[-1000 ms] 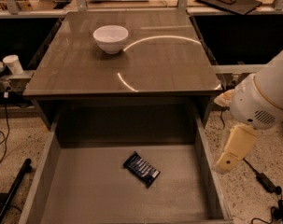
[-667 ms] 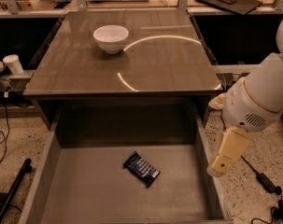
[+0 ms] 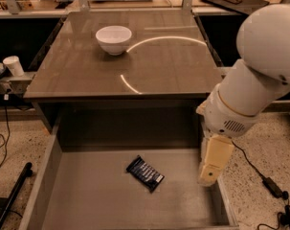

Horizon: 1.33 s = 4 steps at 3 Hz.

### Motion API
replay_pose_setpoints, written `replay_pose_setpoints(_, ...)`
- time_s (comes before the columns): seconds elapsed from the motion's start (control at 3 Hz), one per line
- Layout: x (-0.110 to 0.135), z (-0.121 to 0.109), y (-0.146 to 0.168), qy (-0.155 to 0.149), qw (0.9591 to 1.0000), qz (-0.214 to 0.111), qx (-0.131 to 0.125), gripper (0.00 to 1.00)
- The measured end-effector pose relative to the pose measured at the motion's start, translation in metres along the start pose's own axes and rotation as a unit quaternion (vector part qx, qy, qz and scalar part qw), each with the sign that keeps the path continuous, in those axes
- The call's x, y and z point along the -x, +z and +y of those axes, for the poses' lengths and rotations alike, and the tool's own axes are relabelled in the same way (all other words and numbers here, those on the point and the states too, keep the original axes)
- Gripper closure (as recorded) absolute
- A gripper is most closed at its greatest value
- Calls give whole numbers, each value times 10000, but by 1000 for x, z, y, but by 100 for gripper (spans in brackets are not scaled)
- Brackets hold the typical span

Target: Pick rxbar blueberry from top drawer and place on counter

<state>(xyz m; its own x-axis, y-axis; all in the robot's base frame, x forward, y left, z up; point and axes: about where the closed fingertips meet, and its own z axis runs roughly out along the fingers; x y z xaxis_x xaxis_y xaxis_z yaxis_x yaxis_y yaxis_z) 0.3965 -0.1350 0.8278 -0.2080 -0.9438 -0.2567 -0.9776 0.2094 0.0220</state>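
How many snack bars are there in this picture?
1. The rxbar blueberry lies flat near the middle of the top drawer, apart from the gripper, which hangs by the drawer's right wall. The drawer's nearest part is cut off, so more may be hidden.

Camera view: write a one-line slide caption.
The tool hangs over the right edge of the top drawer, rxbar blueberry lying inside; white bowl on the counter.

The robot's white arm (image 3: pixel 266 56) fills the right side of the frame, its bulbous upper segment at the top right corner narrowing to a ringed wrist (image 3: pixel 228 116) right of centre. Below it the cream-coloured end effector (image 3: pixel 210 174) hangs pointing down and slightly to the left, in the lower right of the frame.
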Motion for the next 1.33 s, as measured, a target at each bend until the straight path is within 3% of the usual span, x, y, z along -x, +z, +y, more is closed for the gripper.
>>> replay_pose_setpoints(1.33,39,1,74,-544,9981,110,270,0)
